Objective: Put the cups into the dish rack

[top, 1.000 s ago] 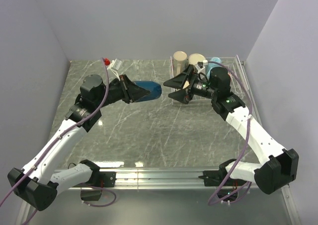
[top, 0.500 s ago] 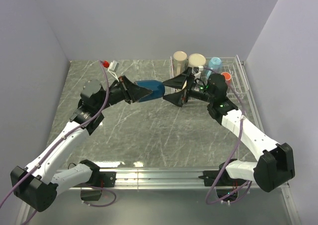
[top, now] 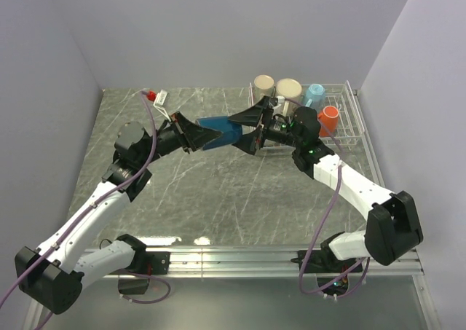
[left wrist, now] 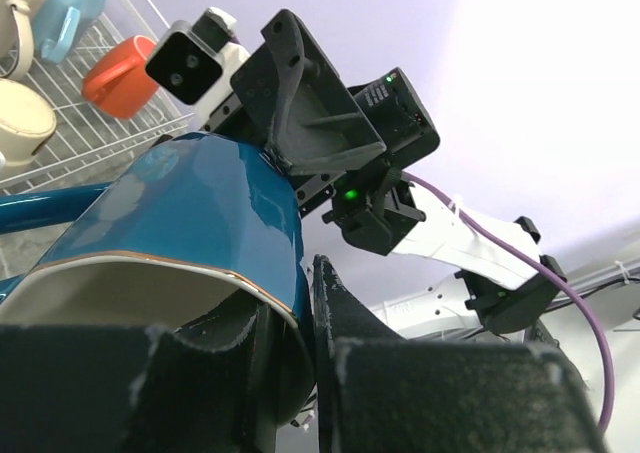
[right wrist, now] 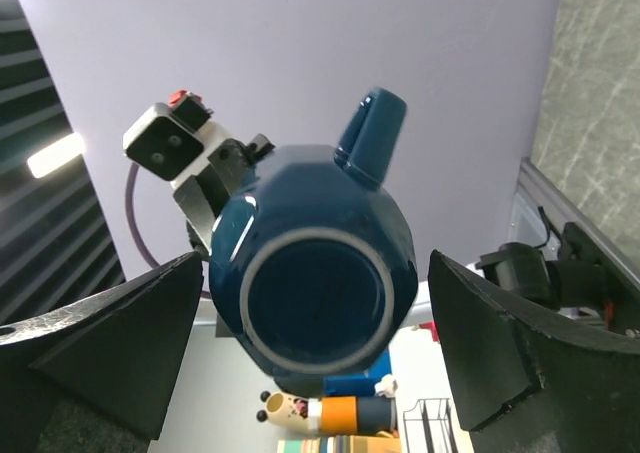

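Marbled table, dish rack — right gripper fronting

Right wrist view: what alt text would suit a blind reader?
A dark blue mug shows its round base to the camera, framed between the right gripper's two open black fingers. Its handle points up against a lilac wall.

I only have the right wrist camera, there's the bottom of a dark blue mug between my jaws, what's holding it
Observer: The left gripper; the left wrist view shows its jaws pinching the rim of the dark blue mug, one inside, one outside.
Operator: Is it over the rack?
Observer: No, from above it's over the table, left of the dish rack.
Operator: What's loaded?
Observer: Two cream mugs, a light blue mug, an orange mug.
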